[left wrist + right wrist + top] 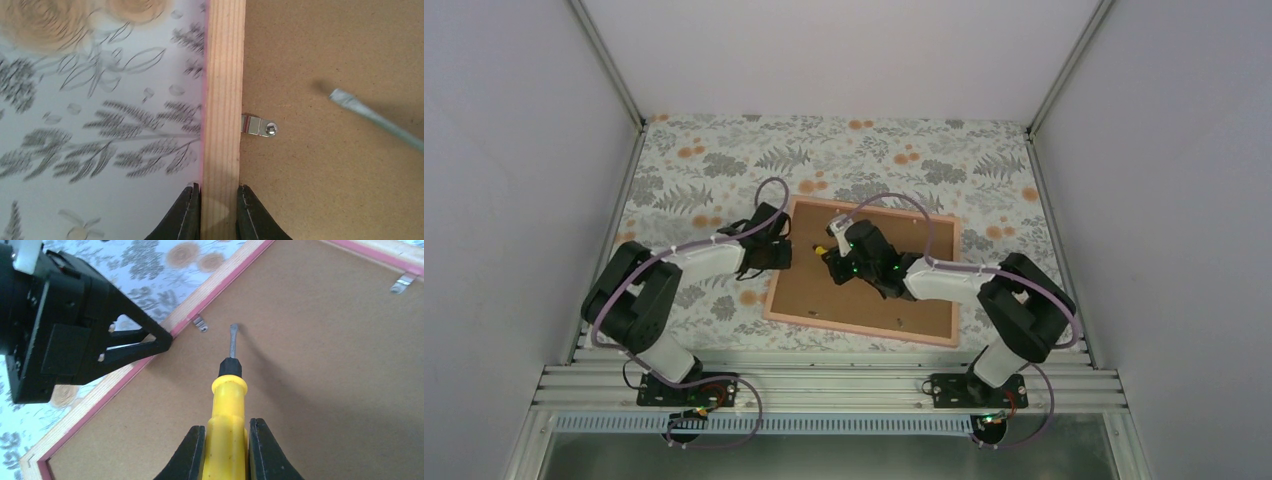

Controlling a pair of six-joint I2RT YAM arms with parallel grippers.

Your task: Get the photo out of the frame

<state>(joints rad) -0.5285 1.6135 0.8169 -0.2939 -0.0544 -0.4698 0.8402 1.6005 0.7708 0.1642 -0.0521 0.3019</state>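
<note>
We note the frame [223,90] lying back up mid-way on the table [714,165], brown backing board [310,390] showing and the photo hidden. At its 9 o'clock rail the left gripper [219,189] pinches the wood. The right gripper [226,426] clamps a yellow screwdriver [229,390], tip near a metal clip [200,323].

The left gripper [779,248], centre-left in the top view, pinches the frame [222,90] edge (a finger each side); the right gripper [834,260], mid-picture, arm elbowed from lower right, clamps a yellow screwdriver [229,400].
</note>
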